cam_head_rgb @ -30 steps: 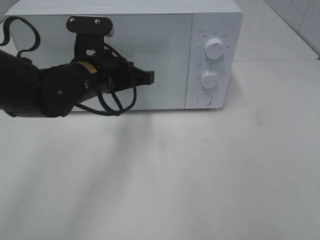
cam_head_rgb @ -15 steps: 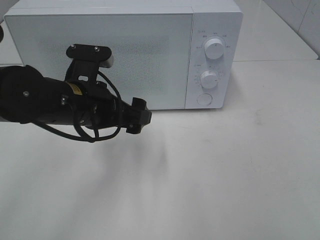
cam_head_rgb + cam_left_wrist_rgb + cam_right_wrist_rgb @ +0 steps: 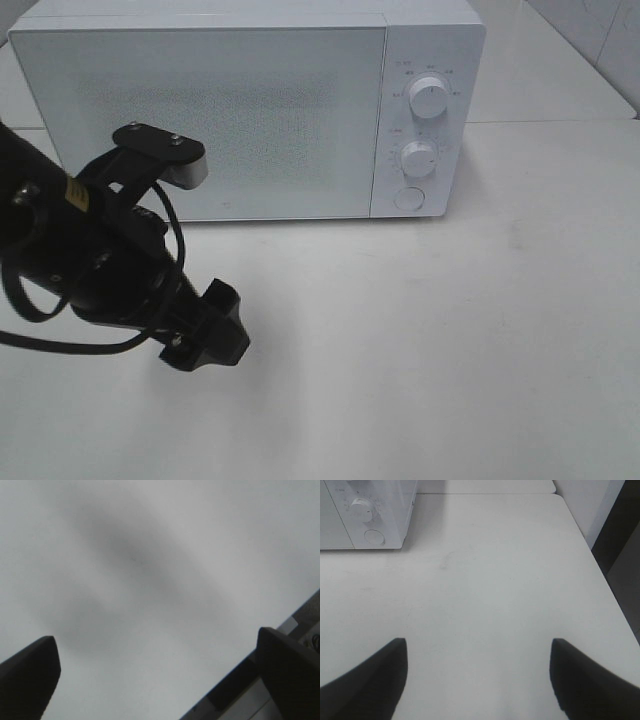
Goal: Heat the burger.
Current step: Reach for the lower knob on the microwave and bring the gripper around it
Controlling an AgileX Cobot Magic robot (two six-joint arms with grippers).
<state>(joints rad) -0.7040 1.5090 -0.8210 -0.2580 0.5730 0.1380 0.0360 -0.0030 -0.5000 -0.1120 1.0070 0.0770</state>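
Note:
The burger is out of view in every frame. A white microwave stands at the back of the table with its door shut; its lower right corner also shows in the right wrist view as the microwave. My left gripper hangs over the bare table in front of the microwave's left half, clear of the door. In the left wrist view, the left gripper is open with only table between its fingers. My right gripper is open and empty over the table, right of the microwave.
Two round dials and a round button sit on the microwave's right panel. The white table stretches in front. Its right edge drops off to a dark gap.
My left arm has pulled back from the microwave door, toward the front left of the table. Its jaws, narrow at the door a second ago, now stand wide apart. The right arm has not moved.

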